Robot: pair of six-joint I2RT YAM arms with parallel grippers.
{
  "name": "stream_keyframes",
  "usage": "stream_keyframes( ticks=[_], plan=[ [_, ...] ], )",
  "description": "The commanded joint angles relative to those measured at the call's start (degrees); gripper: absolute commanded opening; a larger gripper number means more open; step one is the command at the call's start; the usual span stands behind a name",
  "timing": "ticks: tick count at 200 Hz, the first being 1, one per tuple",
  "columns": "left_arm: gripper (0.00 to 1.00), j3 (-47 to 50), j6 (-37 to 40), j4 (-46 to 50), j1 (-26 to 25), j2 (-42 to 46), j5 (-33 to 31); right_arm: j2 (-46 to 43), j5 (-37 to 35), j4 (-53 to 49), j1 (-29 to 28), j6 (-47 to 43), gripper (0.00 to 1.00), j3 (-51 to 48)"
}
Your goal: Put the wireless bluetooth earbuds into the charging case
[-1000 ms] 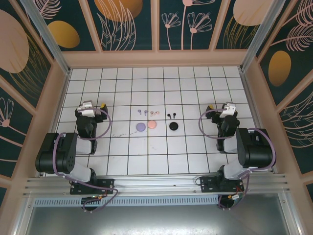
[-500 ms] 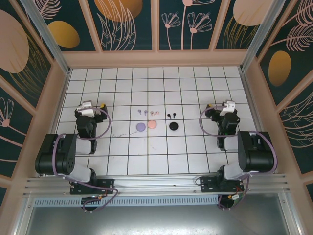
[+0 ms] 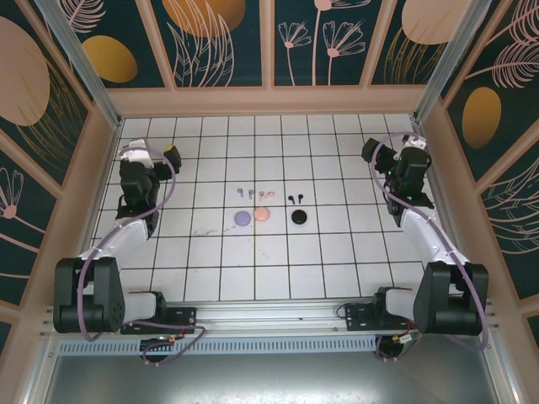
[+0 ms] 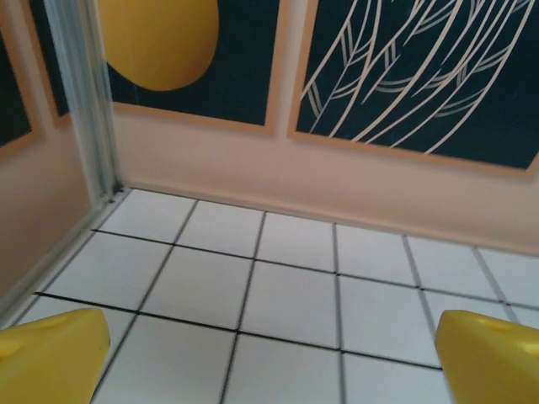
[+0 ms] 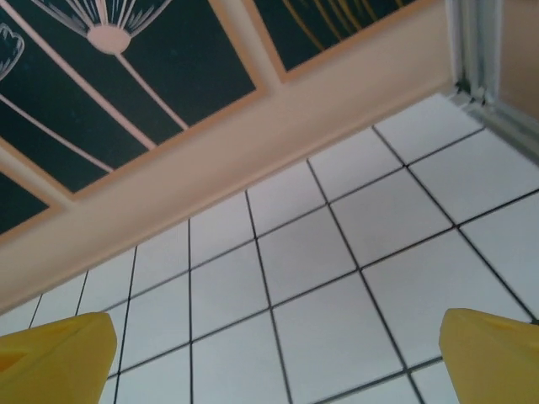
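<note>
The left gripper point(image 3: 150, 155) hovers over the far-left part of the white gridded table point(image 3: 337, 252), close to the left wall. In the left wrist view the left gripper point(image 4: 269, 358) has its yellow fingertips point(image 4: 50, 353) at opposite edges of the frame, so the jaws stand wide apart with only bare tiles between them and nothing held. The right gripper point(image 3: 393, 150) hangs over the far-right part of the table, near the right wall. The right wrist view shows the right gripper point(image 5: 274, 358) spread just as wide and just as empty, facing the far wall's dark floral panels point(image 5: 126, 76). All the small items lie near the middle of the table, well apart from both grippers. The lilac-grey earbuds point(image 3: 243, 193) sit furthest left in a short row, the pale pink earbuds point(image 3: 265, 194) just to their right, and the black earbuds point(image 3: 294, 199) further right again. Each pair lies loose on the tiles. Just near of that row are three round pieces: a lilac disc point(image 3: 242, 218), a pink disc point(image 3: 261, 214) just beside it, and a black disc point(image 3: 298, 216) a little to the right. These are possibly the closed charging cases, though they are too small in the top view to be sure. Each pair of earbuds lies just far of the disc of its own colour, not touching it.
</note>
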State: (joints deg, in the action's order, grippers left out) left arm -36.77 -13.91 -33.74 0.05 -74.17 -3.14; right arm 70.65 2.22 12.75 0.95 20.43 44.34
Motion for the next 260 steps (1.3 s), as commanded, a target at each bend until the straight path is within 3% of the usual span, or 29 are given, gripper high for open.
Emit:
stream_keyframes(
  ticks=[1,28,112,134,187,225,260],
  plan=[
    [0.99,-4.5,-10.6,11.8,0.0,-0.5,8.0,-0.9,1.8,-16.1,-3.6,1.6,0.96,3.7],
    [0.99,-5.7,-16.2,13.4,-2.1,-1.4,12.7,0.0,0.1,-23.9,-10.8,0.9,0.9,6.0],
    [0.99,-3.9,-23.4,16.1,-15.7,1.5,8.9,15.6,-2.8,-31.7,-28.1,4.6,0.82,11.8],
    [0.99,-4.5,-23.6,17.5,-17.7,0.1,8.2,19.9,-8.9,-34.2,-31.8,5.0,0.83,15.6],
    [0.99,-5.9,-26.9,17.5,-20.3,-4.2,7.6,28.0,-10.8,-39.3,-34.3,6.1,0.81,22.4],
    [0.99,-9.4,-31.3,23.7,-20.5,-6.5,5.1,29.7,-8.8,-40.1,-34.3,6.7,0.81,23.9],
    [0.99,-11.1,-32.5,25.1,-20.9,-7.8,7.5,30.8,-7.4,-40.4,-34.4,6.7,0.81,24.3]
  ],
)
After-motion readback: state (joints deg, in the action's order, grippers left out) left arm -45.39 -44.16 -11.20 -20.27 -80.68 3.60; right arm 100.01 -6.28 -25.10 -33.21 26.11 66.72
